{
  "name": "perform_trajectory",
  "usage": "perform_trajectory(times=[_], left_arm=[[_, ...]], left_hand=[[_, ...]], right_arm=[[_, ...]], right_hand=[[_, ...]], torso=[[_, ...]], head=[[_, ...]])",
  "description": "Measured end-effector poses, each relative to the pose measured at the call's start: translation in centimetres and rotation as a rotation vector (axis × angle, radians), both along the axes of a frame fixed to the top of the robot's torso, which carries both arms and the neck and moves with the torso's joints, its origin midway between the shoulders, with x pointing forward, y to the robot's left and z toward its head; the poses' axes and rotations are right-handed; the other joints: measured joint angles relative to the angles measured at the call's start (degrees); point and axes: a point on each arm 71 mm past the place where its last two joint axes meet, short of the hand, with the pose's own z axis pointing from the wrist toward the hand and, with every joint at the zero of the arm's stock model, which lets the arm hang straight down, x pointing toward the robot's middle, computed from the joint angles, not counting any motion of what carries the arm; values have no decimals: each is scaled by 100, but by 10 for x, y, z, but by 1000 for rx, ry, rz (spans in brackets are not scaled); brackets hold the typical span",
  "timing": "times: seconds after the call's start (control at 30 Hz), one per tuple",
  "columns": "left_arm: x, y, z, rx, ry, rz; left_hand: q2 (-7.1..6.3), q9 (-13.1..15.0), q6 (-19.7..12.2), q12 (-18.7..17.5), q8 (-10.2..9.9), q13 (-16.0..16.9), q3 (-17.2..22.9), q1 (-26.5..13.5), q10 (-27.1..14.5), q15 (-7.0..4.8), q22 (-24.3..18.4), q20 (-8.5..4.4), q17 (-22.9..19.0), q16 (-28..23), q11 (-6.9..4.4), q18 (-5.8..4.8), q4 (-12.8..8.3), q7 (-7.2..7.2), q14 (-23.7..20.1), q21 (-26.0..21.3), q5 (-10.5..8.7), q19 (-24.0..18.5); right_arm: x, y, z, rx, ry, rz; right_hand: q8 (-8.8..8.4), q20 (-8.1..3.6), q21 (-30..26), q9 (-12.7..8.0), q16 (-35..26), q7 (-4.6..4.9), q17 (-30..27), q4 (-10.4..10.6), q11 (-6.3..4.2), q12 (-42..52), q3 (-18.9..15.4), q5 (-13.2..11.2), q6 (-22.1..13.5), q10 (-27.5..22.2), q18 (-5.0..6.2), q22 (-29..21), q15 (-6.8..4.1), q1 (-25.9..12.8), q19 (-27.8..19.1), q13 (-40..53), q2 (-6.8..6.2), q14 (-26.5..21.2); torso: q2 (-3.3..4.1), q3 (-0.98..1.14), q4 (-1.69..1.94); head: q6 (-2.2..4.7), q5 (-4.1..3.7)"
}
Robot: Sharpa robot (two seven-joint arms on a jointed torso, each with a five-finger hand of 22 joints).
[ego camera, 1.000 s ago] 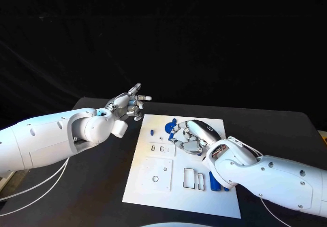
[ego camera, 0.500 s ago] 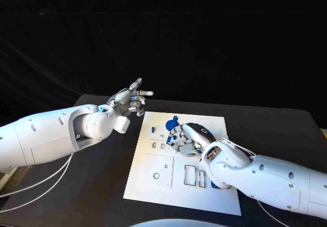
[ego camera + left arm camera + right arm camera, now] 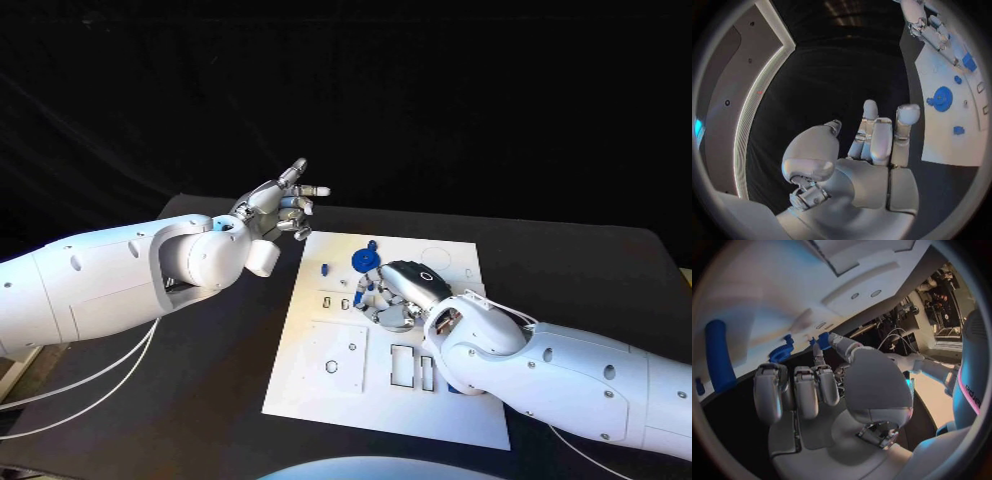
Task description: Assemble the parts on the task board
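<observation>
Right hand (image 3: 395,292) pinches a blue part (image 3: 359,297) over the task board (image 3: 335,395).

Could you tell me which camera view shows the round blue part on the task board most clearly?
The left wrist view: the round blue part lies unobstructed on the task board, past the left hand. In the head view it is partly hidden beside the right hand. The right wrist view catches just its edge.

right hand (image 3: 392,291) slid further left over task board (image 3: 325,375), perhaps pinching blue part (image 3: 822,340); left hand (image 3: 277,213) lifted slightly.
</observation>
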Motion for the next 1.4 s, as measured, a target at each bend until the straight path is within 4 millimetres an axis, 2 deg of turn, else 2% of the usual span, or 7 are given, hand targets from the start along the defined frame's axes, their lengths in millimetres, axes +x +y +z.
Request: perform_trajectory(times=[0.87,1.17,1.4], left_arm=[[-1,-6,1,-1,-7,-21],[-1,-6,1,-1,-6,-25],[-1,-6,1,-2,-5,-29]], left_hand=[[1,-6,-20,-22,0,-15,-24,-1,-7,0,-11,-20,-4,1,8,0,24,21,0,0,0,-20],[2,-21,-82,-54,-31,-40,-80,-2,-27,0,-11,-20,-4,3,28,-1,16,21,0,0,-1,-20],[2,-21,-82,-54,-31,-40,-80,-1,-27,0,-10,-20,-4,3,28,-1,16,21,0,0,-1,-20]], right_arm=[[1,7,-7,-85,-28,12],[1,8,-7,-93,-40,16],[0,9,-8,-96,-46,19]], right_hand=[[-16,0,-24,2,0,8,-1,-23,0,0,-23,-35,-9,0,0,4,0,-6,0,-1,-7,0],[-16,0,-49,0,0,15,-2,-23,0,0,-23,-43,-16,0,0,3,0,-6,0,-2,-7,0],[-16,0,-78,-22,0,16,-2,-47,0,-23,-47,-65,-16,0,0,3,0,-3,0,-2,-68,0]], torso=[[0,-2,3],[-3,-2,-2],[-4,-3,0]], head=[[-48,16],[-34,30],[-38,25]])
